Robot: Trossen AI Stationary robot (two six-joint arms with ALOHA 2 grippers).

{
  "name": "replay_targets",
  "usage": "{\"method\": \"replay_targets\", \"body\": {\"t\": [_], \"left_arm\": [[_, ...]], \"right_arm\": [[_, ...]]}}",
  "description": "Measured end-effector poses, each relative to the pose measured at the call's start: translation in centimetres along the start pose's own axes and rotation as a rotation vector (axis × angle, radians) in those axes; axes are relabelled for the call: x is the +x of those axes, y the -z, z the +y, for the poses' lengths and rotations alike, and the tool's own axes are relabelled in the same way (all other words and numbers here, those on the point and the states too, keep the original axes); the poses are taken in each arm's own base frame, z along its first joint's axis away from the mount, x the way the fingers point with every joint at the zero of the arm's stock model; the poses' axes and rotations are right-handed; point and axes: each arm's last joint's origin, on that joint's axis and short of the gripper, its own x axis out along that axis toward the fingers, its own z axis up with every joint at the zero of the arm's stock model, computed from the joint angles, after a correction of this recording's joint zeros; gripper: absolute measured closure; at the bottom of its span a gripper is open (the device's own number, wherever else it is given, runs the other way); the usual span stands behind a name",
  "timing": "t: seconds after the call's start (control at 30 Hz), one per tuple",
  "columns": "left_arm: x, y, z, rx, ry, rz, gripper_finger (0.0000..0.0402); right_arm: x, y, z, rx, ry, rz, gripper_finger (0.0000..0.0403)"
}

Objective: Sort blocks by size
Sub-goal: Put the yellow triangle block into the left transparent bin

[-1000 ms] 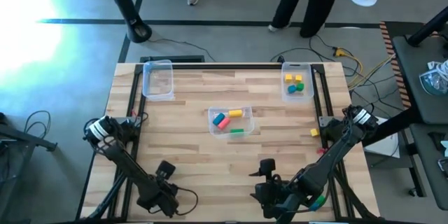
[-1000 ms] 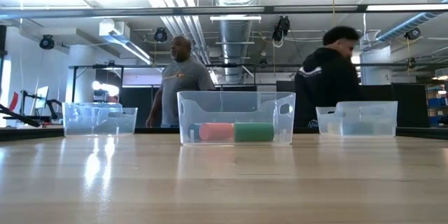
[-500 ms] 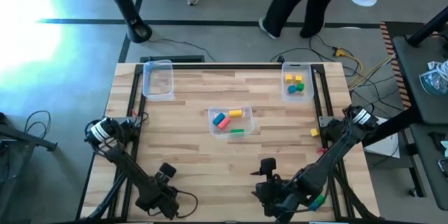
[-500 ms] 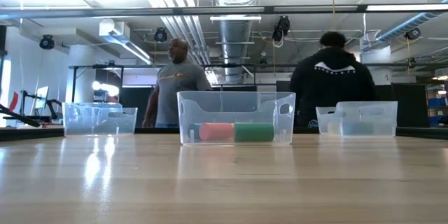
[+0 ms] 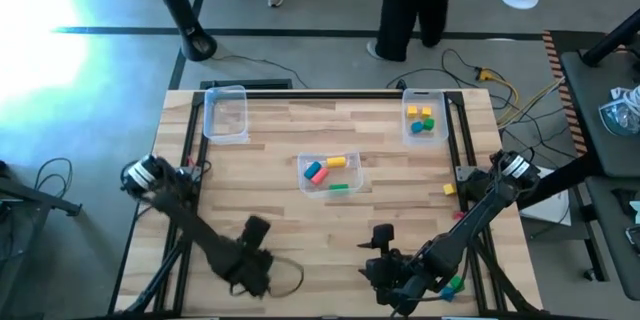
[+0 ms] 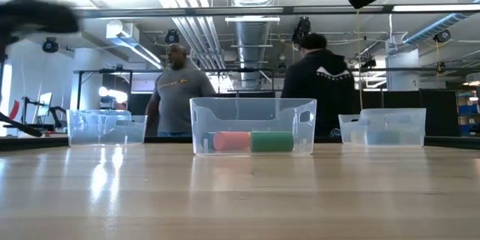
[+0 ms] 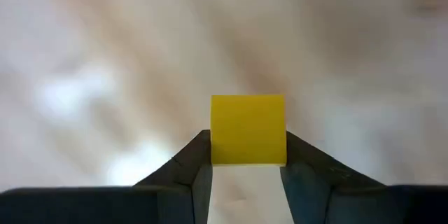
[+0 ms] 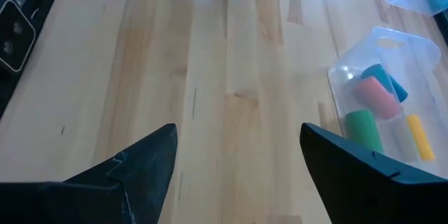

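the left hand (image 7: pixel 248 155) is gripping a yellow block (image 7: pixel 248 129) above the worktop's (image 5: pixel 260 170) near left part. pink, green, blue and yellow blocks are lying in the middle bin (image 5: pixel 329 173). the right hand (image 8: pixel 238 157) is gaping wide, holding nothing, at the near edge.

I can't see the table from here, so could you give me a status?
Left hand shut on yellow block. Right hand open, waiting. Nothing in the way.
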Motion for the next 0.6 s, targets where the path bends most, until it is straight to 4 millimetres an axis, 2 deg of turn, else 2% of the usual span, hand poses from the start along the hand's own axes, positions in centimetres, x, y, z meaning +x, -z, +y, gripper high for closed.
{"method": "replay_targets", "body": {"t": [0.1,0.23,0.4,0.6], "left_arm": [[-1.2,0.8,3.1,-0.083,-0.077,-0.054,0.0285],[-1.9,3.1,7.0,-0.239,-0.141,-0.097,0.0285],[-1.6,7.0,12.6,-0.586,-0.25,-0.111,0.0285],[-0.5,12.7,19.8,-1.061,-0.351,-0.114,0.0285]], "right_arm": [[-0.1,0.0,0.1,-0.003,-0.002,-0.001,0.0106],[-0.3,0.0,0.2,-0.004,-0.008,-0.006,0.0101],[-0.5,-0.1,0.1,-0.002,-0.01,-0.008,0.0108],[-1.6,-0.7,-0.7,0.023,-0.018,-0.038,0.0119]]}}
